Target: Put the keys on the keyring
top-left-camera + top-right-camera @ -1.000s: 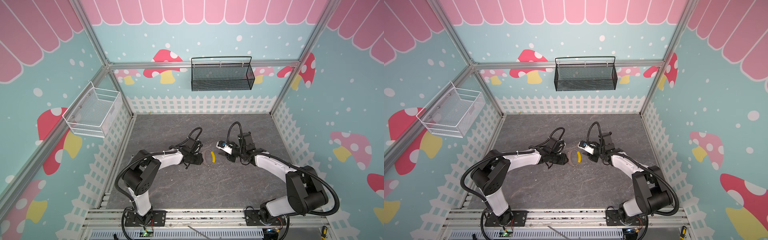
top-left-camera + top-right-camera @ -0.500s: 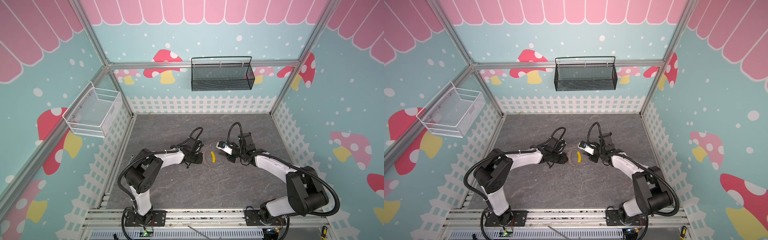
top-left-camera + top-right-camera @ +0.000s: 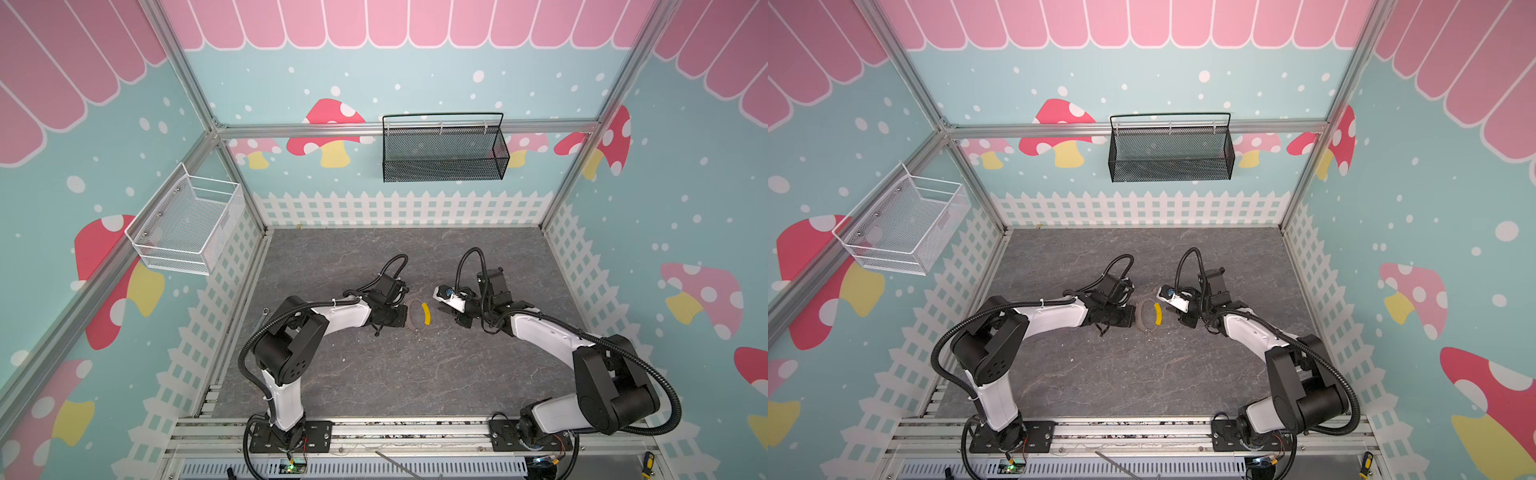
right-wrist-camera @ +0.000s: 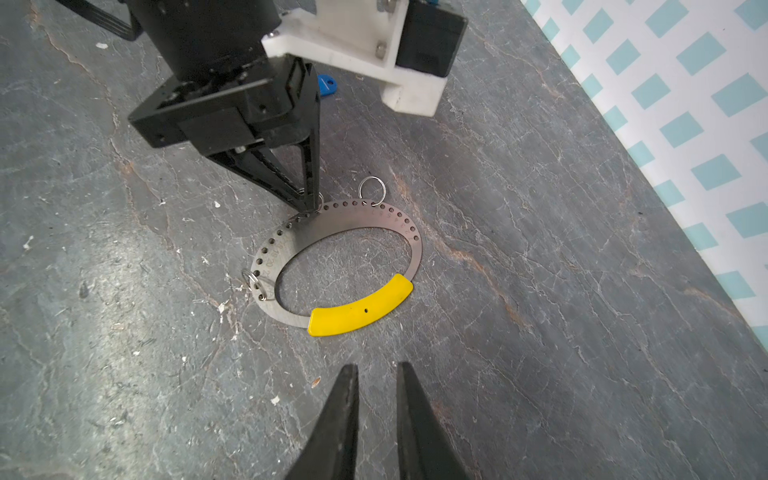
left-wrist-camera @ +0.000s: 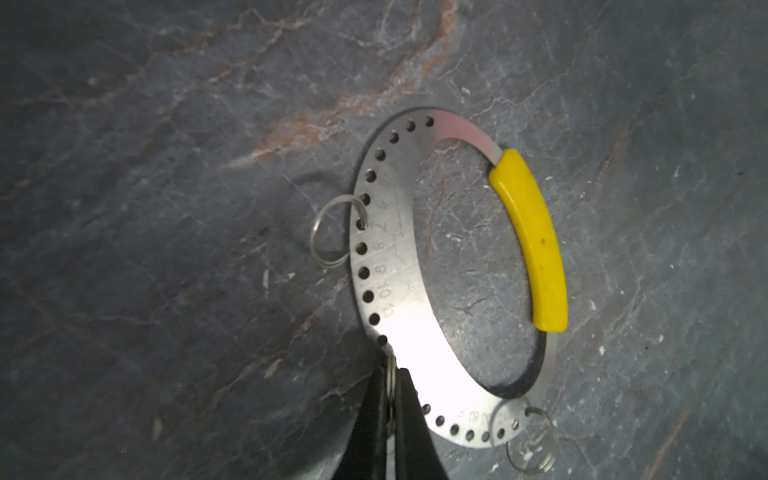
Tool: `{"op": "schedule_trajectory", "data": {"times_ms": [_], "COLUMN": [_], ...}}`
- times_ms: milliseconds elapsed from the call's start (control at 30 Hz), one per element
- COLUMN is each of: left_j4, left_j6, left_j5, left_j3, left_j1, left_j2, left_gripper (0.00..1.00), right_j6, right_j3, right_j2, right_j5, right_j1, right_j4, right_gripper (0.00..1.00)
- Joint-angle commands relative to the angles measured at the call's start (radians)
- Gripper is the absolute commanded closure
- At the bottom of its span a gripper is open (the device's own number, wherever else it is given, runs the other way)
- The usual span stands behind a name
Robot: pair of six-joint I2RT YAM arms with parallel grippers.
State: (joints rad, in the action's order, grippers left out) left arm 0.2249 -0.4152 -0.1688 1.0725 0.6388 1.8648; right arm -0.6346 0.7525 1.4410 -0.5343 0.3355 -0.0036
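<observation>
The left arm stretches low along the bench (image 3: pixel 415 374). The left gripper (image 5: pixel 390 384) is pinched shut on one small ring of the keyring (image 4: pixel 376 216), which lies flat. The right gripper (image 4: pixel 376 368) hovers near its yellow segment (image 4: pixel 361 309), jaws slightly apart and empty. The blue key (image 4: pixel 326 85) lies behind the left gripper, partly hidden.

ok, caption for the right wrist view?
Left end effector pinches the keyring; right end effector open near its yellow segment.
</observation>
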Motion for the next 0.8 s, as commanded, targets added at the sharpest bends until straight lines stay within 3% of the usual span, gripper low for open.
{"op": "schedule_trajectory", "data": {"times_ms": [0,367,567,767], "left_j4": [0.010,0.039,0.043,0.068], "left_j6": [0.018,0.304,0.447,0.567], "left_j5": [0.016,-0.101,-0.188,-0.264], "left_j3": [0.030,0.023,-0.003,-0.010], "left_j1": [0.009,0.029,0.030,0.030], "left_j2": [0.003,-0.169,-0.306,-0.390], "left_gripper": [0.98,1.00,1.00,1.00], "right_j6": [-0.001,0.052,0.030,0.048], "right_j3": [-0.017,-0.028,-0.031,-0.028], "right_j2": [-0.025,-0.054,-0.064,-0.083], "right_j5": [-0.030,-0.192,-0.341,-0.409], "right_j1": [0.006,0.006,0.005,0.007], "right_j4": [0.022,0.130,0.132,0.136], "right_gripper": [0.81,0.83,0.81,0.81]}}
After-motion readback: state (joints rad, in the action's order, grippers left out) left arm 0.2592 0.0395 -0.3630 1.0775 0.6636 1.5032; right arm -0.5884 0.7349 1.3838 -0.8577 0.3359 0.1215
